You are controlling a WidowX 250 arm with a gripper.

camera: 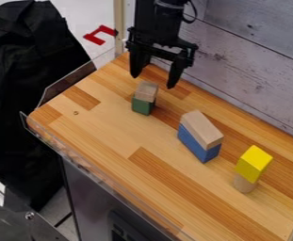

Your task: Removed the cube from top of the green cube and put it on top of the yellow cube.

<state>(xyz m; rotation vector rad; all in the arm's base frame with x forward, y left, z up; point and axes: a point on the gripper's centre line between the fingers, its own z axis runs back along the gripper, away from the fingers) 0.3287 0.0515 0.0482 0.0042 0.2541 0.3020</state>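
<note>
Over the bench [110, 123], my gripper [153, 81] hangs spread, likely to straddle a cube. The yellow cube [254, 162] sits on a wooden cylinder [244, 184] (a tippy perch, I suspect); the wooden cube [147, 90], my target, rests on the green cube [142, 106], raised for easier pinching.

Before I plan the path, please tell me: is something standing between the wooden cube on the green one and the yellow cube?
Yes. The blue block with a long wooden block on top stands between the wooden cube and the yellow cube. Carrying over it would probably be safer.
</note>
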